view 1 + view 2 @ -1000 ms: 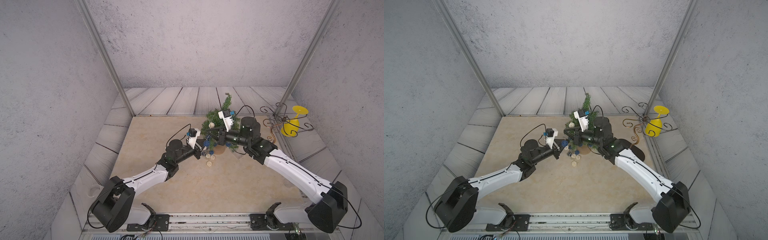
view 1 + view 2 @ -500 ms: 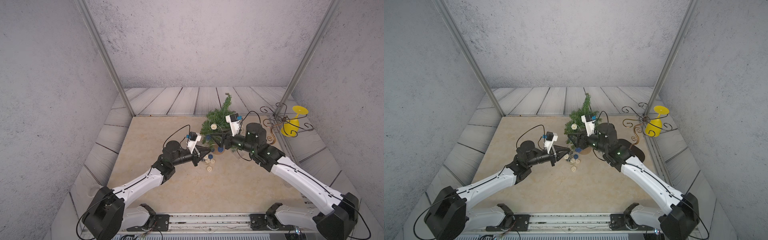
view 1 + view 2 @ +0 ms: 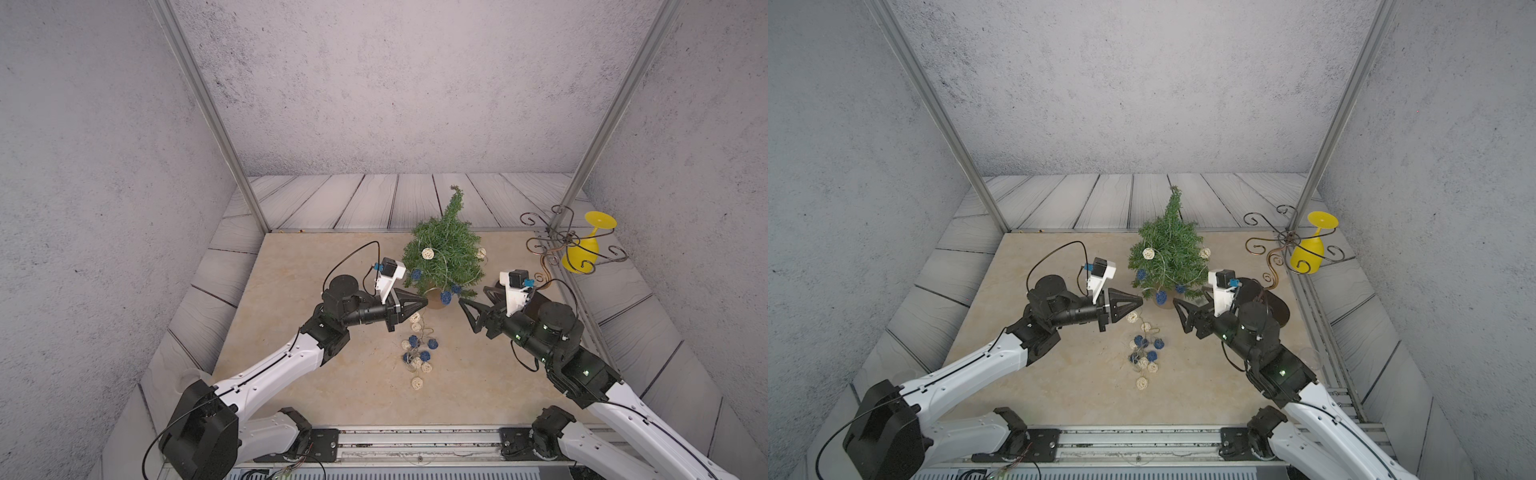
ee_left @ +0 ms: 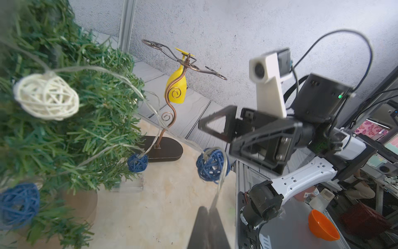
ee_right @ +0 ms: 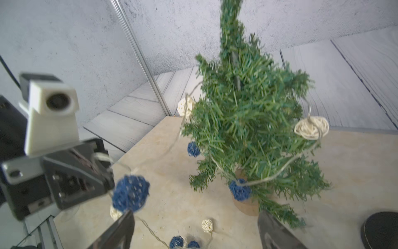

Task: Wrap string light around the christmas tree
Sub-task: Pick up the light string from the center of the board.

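Pinching one string light [image 3: 424,356], seemingly, left gripper [image 3: 424,300]; right gripper [image 3: 473,295] agape near one christmas tree [image 3: 444,253].

Left arm [image 3: 274,372] reaches forward and inward, wrist roughly level, left gripper [image 3: 424,300] with jaws pressed together to a point. Right arm [image 3: 582,372] reaches in from the opposite side, elbow bent. Right gripper [image 3: 471,296] faces the left one, jaws spread wide, tips near it but apart.

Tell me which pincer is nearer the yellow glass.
Right. The right pincer is open beside the christmas tree, toward the yellow glass; the left pincer is at the tree's opposite side.
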{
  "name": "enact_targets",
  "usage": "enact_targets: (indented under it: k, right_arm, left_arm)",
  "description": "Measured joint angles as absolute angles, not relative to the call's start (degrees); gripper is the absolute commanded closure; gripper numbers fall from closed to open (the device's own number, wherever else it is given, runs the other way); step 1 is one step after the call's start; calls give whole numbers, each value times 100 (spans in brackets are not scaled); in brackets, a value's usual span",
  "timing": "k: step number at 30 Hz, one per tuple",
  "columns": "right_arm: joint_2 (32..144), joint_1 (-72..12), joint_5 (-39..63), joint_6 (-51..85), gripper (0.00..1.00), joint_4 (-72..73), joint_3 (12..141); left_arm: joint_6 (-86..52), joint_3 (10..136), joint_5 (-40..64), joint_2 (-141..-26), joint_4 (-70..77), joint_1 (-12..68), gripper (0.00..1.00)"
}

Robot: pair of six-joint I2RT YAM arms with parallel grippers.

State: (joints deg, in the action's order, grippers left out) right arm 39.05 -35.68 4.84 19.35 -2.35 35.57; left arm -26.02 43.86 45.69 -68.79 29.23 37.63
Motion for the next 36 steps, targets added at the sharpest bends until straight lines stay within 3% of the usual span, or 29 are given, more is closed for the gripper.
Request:
enact_targets:
  k: [7, 15, 20, 23, 25, 27, 31, 36]
  right_arm:
    - [5273, -3568, 1253, 1634, 21, 1267, 2493]
    - [6834, -3594, 1885, 1326, 26, 3345, 2235]
    - [7599, -3594, 2305, 1409, 44, 4580, 2233]
    - [7830, -3605, 2342, 1457, 74, 4958, 2231]
    - [7856, -3605, 2309, 1461, 92, 5068, 2222]
    - [7813, -3607, 2204, 1474, 100, 5170, 2163]
    - [7046, -3610, 1835, 1448, 100, 4733, 1809]
    - [4871, -3610, 996, 1450, 100, 3035, 1822]
  left_arm:
    - [-2606, 4823, 4521, -7190, 2930, 3811, 100]
    - [-2639, 4936, 4473, -7387, 2899, 3839, 100]
    - [-2606, 4963, 4394, -7387, 2847, 3898, 100]
    - [-2578, 5046, 4353, -7387, 2801, 3903, 100]
    - [-2574, 5083, 4309, -7387, 2783, 3903, 100]
    - [-2576, 5107, 4285, -7391, 2762, 3903, 100]
    - [-2574, 5124, 4206, -7430, 2751, 3903, 100]
    - [-2545, 5129, 3529, -7430, 2602, 3909, 100]
